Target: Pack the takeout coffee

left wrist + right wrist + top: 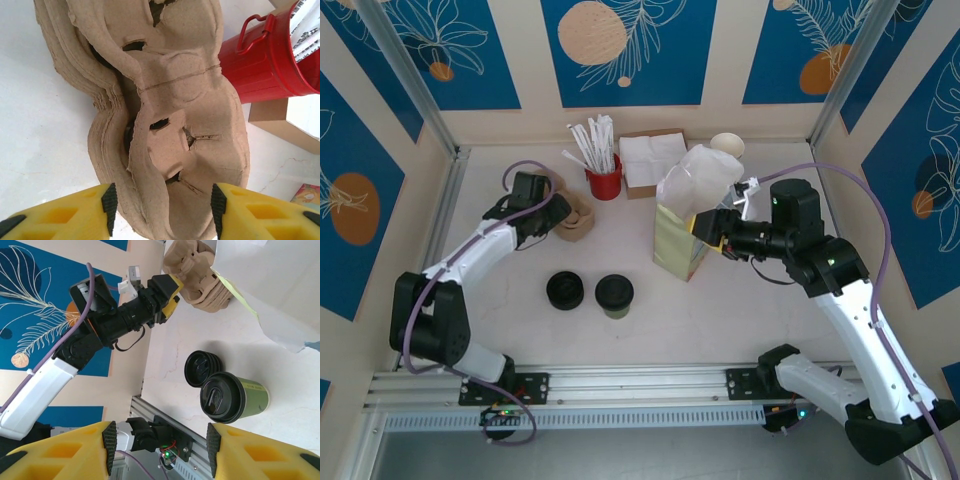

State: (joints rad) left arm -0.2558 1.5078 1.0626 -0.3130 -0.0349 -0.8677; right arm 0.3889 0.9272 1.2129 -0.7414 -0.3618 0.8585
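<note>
Both left fingers (75,216) and right fingers (65,452) parted, gripping nothing | takeout coffee (235,397) apart from each

no legible text, even on takeout coffee (235,397).

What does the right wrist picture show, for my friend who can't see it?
A takeout coffee with a black lid and green side stands on a white table, beside a stack of black lids. Beyond it, the left claw is at a stack of brown cardboard cup trays; the right claw is open in front.
</note>
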